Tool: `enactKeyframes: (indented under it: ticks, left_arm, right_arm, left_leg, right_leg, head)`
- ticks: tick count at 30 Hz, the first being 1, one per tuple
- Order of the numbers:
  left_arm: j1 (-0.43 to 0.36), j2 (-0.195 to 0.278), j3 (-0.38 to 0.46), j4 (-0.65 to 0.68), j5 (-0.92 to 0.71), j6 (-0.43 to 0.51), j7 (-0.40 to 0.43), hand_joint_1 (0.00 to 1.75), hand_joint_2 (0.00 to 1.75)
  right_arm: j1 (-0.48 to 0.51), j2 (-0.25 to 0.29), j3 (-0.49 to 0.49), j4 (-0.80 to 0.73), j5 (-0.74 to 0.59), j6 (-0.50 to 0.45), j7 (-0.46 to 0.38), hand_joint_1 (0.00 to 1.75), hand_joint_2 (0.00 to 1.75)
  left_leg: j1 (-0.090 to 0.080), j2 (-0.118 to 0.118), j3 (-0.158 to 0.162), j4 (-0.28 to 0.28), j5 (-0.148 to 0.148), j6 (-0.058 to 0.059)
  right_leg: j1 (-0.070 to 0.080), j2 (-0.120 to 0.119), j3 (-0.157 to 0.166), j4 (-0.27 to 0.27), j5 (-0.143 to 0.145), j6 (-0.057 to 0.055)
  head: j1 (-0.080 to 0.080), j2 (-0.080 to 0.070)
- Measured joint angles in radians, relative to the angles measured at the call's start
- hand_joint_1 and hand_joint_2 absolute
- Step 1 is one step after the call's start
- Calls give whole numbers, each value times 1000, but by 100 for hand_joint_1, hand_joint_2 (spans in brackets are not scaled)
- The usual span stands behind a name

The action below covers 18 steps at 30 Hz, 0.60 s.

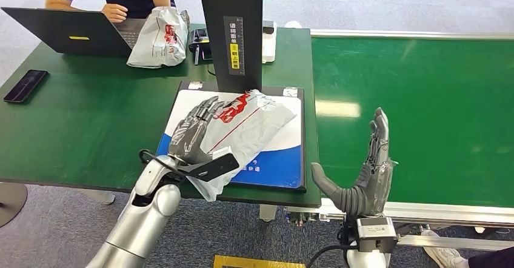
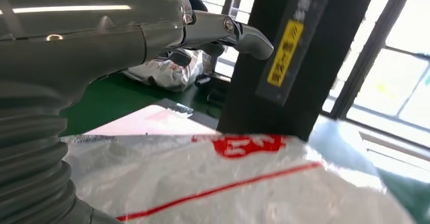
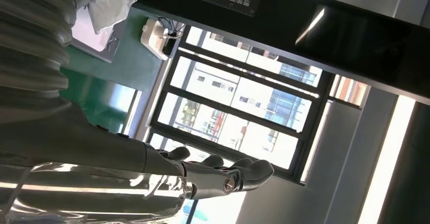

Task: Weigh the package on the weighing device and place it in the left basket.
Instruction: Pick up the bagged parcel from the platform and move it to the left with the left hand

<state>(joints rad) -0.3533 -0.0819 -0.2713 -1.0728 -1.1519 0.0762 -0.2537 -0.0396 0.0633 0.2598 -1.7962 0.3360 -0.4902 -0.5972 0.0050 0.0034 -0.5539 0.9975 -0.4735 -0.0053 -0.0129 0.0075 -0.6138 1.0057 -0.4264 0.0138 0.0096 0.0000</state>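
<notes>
Phone lies black and flat at the far-left edge of the green counter, well apart from the left robot hand. Beyond it an open laptop stands at the counter's far side, with a person's hand at its keyboard. A second grey mailer bag with red print sits just beside the laptop, far ahead of the left robot hand.

The left robot hand lies palm-down on the package, its fingers stretched flat along the top of the bag at the bag's near-left part, open and not gripping it. The package is a grey plastic mailer with red print and a red line, resting on the weighing device, a flat white-and-blue platform with a dark rim. In the left wrist view the package fills the foreground beneath the robot hand. A black upright post with a yellow label rises just beyond the package.

Right of the counter runs a green conveyor belt. The right robot hand hovers over its near edge, released, palm turned toward the package, fingers straight up and thumb spread, holding nothing. The right wrist view shows the same robot hand in the air, fingers loosely extended.
</notes>
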Motion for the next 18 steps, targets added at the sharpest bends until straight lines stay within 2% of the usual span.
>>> enactKeyframes:
  ticks: [7, 18]
  left_arm:
    - [-104, 16, -68, 183, 7, -134, 17, 0, 175]
    - [-198, 16, -111, 356, 27, -161, 16, 0, 175]
  right_arm:
    - [-48, 0, 0, 32, -13, 1, -2, 0, 175]
    - [-81, 0, 0, 77, -21, 0, 2, 0, 175]
  left_leg:
    - [0, 0, 0, 0, 1, 0]
    - [0, 0, 0, 0, 1, 0]
  right_leg:
    - [0, 0, 0, 0, 1, 0]
    - [0, 0, 0, 0, 0, 0]
  head:
    - [0, 0]
    - [0, 0]
